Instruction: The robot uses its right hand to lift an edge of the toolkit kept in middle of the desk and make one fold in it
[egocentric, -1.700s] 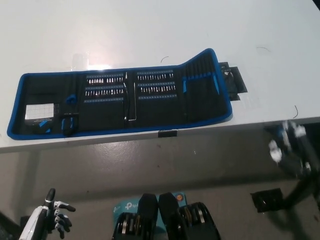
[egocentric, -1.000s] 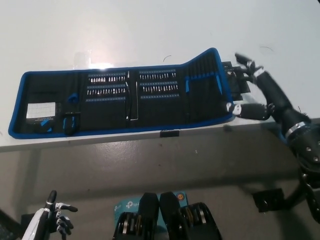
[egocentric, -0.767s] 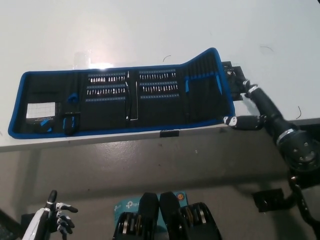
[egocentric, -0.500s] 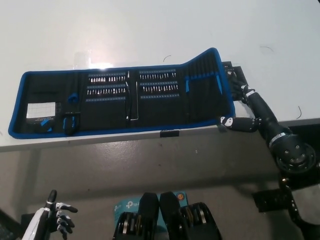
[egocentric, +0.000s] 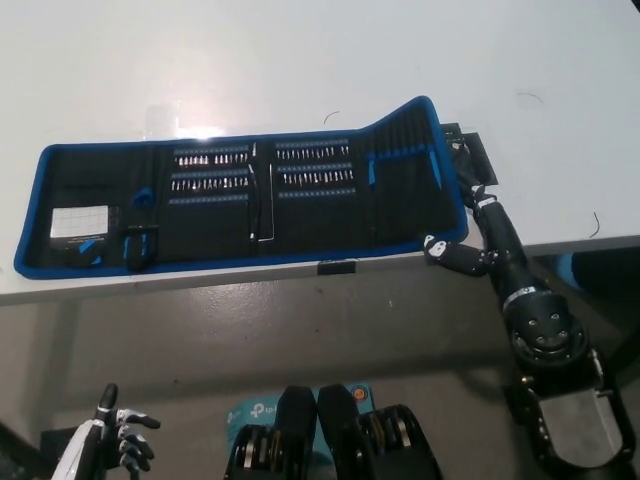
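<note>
Fingers spread and holding nothing, my white left hand (egocentric: 112, 440) rests low at the far left, below the worktop's (egocentric: 300, 60) front edge and well away from everything on it. On the worktop, the toolkit (egocentric: 250, 200) lies unrolled and flat along the front edge, black inside with a blue border, rows of small bits in its middle panels and a white card (egocentric: 78, 222) near its left end. Its right end rises slightly toward the back. At the toolkit's right front corner, my black right hand (egocentric: 470, 245) reaches up from below the front edge, fingers (egocentric: 440, 250) curled at the blue border, touching the corner. I cannot tell whether they actually pinch the fabric yet.
</note>
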